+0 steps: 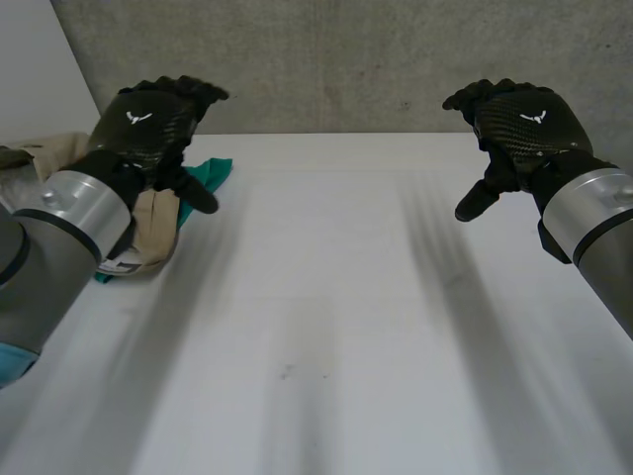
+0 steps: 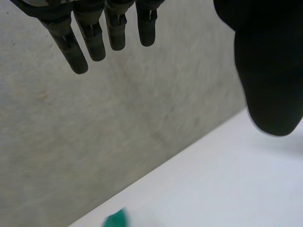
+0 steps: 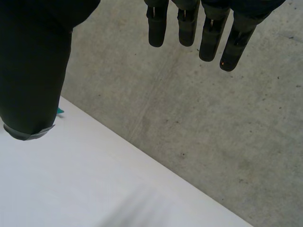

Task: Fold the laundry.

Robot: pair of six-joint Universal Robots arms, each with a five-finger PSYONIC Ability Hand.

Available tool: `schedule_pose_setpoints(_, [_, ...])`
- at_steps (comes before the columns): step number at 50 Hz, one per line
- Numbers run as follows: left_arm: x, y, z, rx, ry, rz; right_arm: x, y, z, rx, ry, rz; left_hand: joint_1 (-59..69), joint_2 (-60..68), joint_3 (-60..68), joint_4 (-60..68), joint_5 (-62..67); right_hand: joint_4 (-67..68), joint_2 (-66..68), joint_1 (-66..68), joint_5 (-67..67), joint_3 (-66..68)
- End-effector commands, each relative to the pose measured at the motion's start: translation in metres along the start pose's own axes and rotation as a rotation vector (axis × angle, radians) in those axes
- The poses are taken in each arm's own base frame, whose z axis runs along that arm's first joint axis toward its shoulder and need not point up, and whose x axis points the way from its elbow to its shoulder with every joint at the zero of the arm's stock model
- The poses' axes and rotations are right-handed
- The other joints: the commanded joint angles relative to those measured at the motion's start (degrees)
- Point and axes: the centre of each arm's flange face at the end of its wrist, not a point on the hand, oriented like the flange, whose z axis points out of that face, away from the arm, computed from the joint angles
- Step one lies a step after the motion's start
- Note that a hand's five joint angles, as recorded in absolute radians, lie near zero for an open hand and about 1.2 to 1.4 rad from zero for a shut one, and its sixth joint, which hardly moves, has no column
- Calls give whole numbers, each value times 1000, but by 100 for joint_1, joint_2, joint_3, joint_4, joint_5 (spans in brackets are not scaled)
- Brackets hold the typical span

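You have a white counter (image 1: 326, 327) that reaches up to the concrete wall (image 1: 346, 59). Close to the wall a teal cloth (image 1: 216, 170) lies on it, and a beige cloth (image 1: 153, 223) touches it, to its left.

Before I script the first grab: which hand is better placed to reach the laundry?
Left. The left hand hovers open over the beige and teal laundry; the right hand is far across the table.

teal cloth (image 1: 220, 170): mostly behind left hand (image 1: 148, 119) | beige cloth (image 1: 153, 230): seemingly part-hidden
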Motion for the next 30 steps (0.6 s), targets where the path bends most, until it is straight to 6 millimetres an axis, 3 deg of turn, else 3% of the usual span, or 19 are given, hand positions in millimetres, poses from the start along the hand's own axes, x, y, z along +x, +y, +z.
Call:
schedule_pose_setpoints(1, [-60,51,18,-159,-101,331,-1,4,2,-12,-6,1,-61,-66,-85,-44,-143,-370,-277,-136,-391,-245])
schedule_pose_setpoints(6, [-93,90,27,-270,-111,475,-1,5,2,-16,-8,2,-78,-83,-102,-61,-159,-370,-277,-136,-391,-245])
schedule_pose_setpoints(9, [-104,114,33,-316,-76,506,-2,9,3,-27,-10,1,-61,-66,-85,-44,-143,-370,-277,-136,-391,-245])
schedule_pose_setpoints(16, [-118,149,48,-358,-43,501,-6,14,4,-43,-19,-10,241,235,217,257,159,-370,-277,-136,-391,-245])
schedule_pose_setpoints(20, [-123,167,60,-362,-43,494,-8,16,4,-48,-28,-19,1533,1527,1509,1549,1451,-370,-277,-136,-391,-245])
schedule_pose_setpoints(25, [-126,188,73,-356,-42,500,-13,19,4,-58,-40,-30,5613,5608,5589,5630,5531,-370,-277,-136,-391,-245])
schedule_pose_setpoints(27, [-124,190,76,-348,-41,506,-13,20,4,-62,-41,-37,6661,6656,6637,6678,6580,-370,-277,-136,-391,-245])
schedule_pose_setpoints(30, [-119,186,81,-321,-46,516,-13,22,5,-65,-42,-43,6817,6811,6792,6833,6735,-370,-277,-136,-391,-245])
